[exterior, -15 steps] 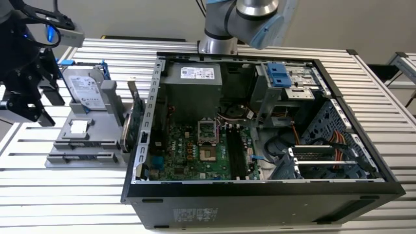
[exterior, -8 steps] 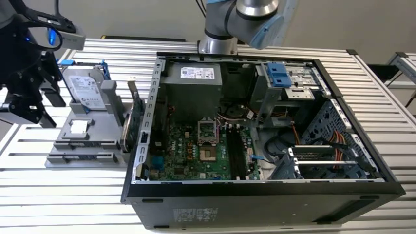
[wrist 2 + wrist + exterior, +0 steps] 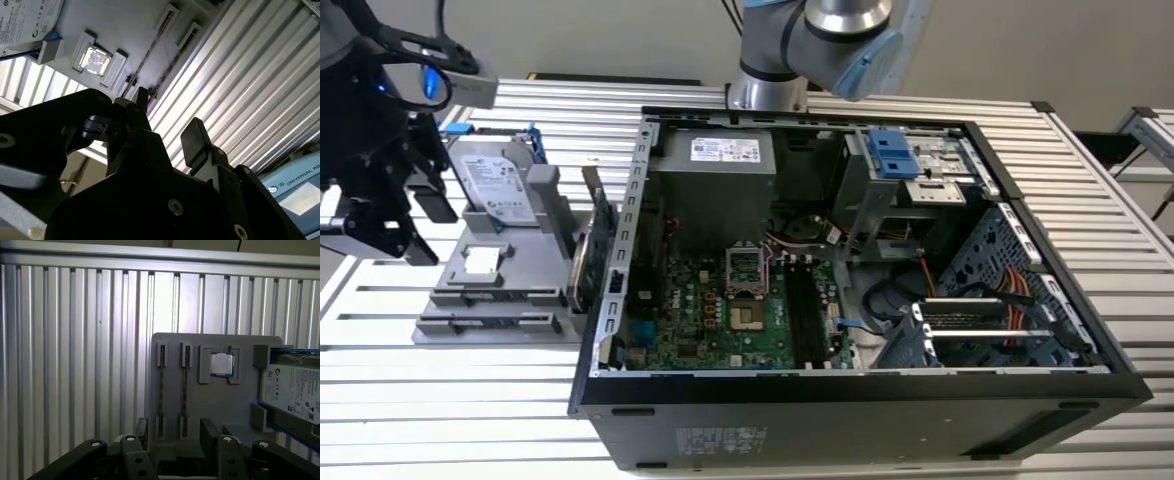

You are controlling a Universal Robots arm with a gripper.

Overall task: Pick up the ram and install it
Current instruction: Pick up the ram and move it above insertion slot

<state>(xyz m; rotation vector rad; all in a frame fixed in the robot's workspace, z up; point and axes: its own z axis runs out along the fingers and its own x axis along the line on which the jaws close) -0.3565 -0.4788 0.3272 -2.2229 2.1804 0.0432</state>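
Two thin ram sticks (image 3: 161, 390) (image 3: 184, 390) stand on edge in the slots of a grey holder (image 3: 210, 405), side by side. In the second wrist view one ram stick (image 3: 150, 52) shows as a dark line on the holder (image 3: 125, 25). My gripper (image 3: 175, 432) hovers above the holder's end, open, nothing between its black fingers (image 3: 209, 430). The second wrist view shows the same gripper (image 3: 167, 122) open. In the exterior view the gripper (image 3: 424, 225) hangs at the far left, over the holder (image 3: 500, 290).
The holder also carries a processor chip (image 3: 221, 364) and a silver hard drive (image 3: 494, 180) with blue rails. A green expansion card (image 3: 594, 265) stands beside the open computer case (image 3: 854, 390). The motherboard (image 3: 720, 310) lies inside the case. All rest on a ribbed metal table (image 3: 454, 400).
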